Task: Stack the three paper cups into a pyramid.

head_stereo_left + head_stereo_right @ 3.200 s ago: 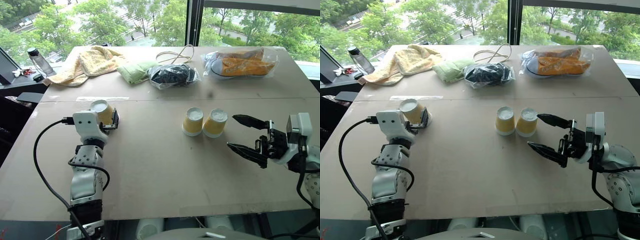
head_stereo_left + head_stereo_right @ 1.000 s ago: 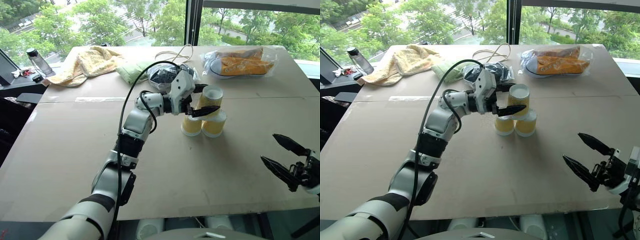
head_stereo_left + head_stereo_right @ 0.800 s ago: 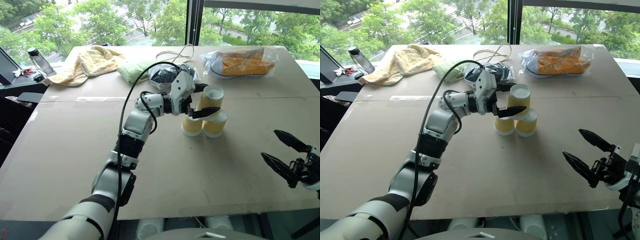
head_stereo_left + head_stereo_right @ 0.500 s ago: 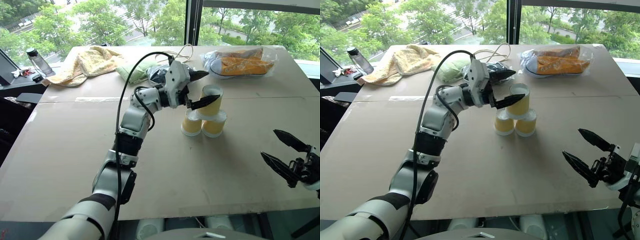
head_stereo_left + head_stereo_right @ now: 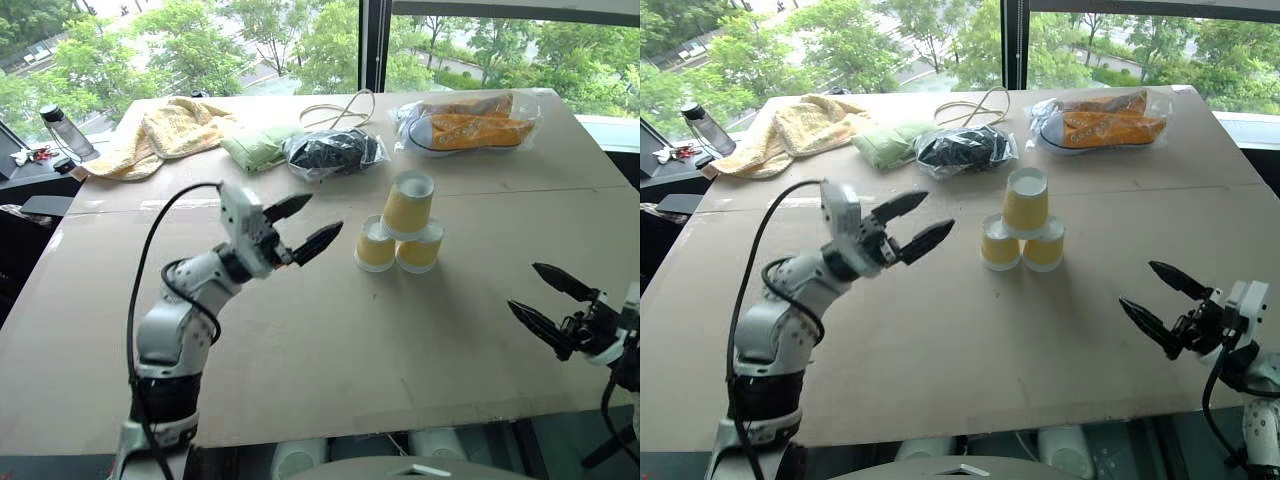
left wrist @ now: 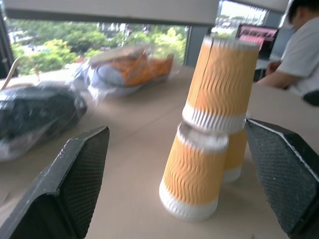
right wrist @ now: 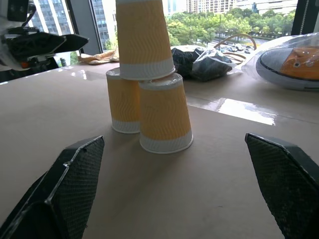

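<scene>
Fingers of your left gripper (image 5: 300,226) and right gripper (image 5: 548,301) are spread and empty, the pyramid (image 5: 400,235) stands mid-frame, seemingly complete, so keep both arms clear.

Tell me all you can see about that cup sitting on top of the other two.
The top cup is a small tapered paper cup, upside down, with wavy ribbed yellow-orange sides, a white band at its rim and a white bottom facing up. It rests across the two lower cups, leaning a little, on the brown table. Nothing else touches it; both robot arms are drawn back from it.
</scene>
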